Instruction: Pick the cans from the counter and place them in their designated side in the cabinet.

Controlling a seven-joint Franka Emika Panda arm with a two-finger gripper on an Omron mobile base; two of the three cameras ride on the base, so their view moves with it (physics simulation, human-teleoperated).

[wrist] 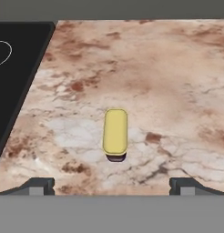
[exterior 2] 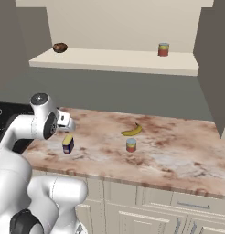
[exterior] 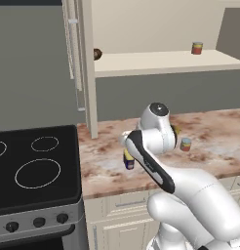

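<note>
The dark blue can with a yellow label (exterior: 128,160) (exterior 2: 67,143) rests on the marble counter (exterior: 217,151) near the stove. In the hand view this can (wrist: 115,132) is a yellow oblong with a dark end, straight ahead of my gripper (wrist: 113,187). The gripper hovers above it, open wide with nothing between the fingertips (wrist: 38,186). The shorter red-orange can with a pale blue top (exterior: 186,144) (exterior 2: 131,145) stands upright further right on the counter. Above is the cream cabinet with its wide shelf (exterior: 161,62) (exterior 2: 114,61).
A black stove top (exterior: 39,166) (wrist: 13,77) borders the counter on the left. A banana (exterior 2: 132,130) lies behind the short can. On the shelf stand a red can with a yellowish label (exterior: 197,48) (exterior 2: 163,49) and a brown round thing (exterior 2: 60,47).
</note>
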